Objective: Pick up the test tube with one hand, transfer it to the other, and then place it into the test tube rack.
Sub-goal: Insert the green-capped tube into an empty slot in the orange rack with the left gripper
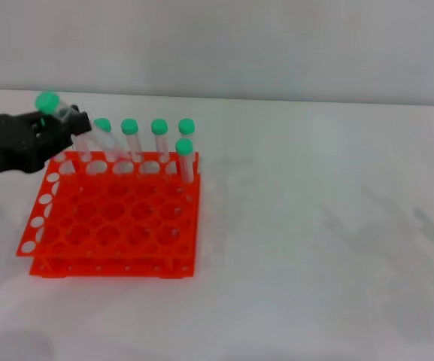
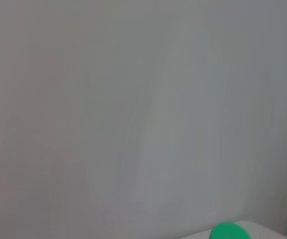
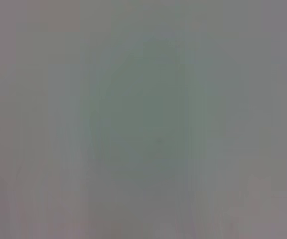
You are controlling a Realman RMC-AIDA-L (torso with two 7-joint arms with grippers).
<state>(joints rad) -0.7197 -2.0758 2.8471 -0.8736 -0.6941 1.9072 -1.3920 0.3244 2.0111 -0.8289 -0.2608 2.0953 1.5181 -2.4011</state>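
In the head view my left gripper (image 1: 72, 124) is shut on the test tube (image 1: 56, 107). It holds the tube tilted, green cap up and to the left, tip pointing down toward the middle of the back row of the orange-red test tube rack (image 1: 111, 226). The tube's tip is just above the rack's back row. The green cap also shows in the left wrist view (image 2: 229, 231). My right gripper is out of view. The right wrist view shows only a blank grey surface.
Several other green-capped tubes (image 1: 159, 139) stand upright in the rack's back row, and one (image 1: 185, 158) at the right end of the second row. The white table (image 1: 314, 226) stretches to the right of the rack. A grey wall stands behind.
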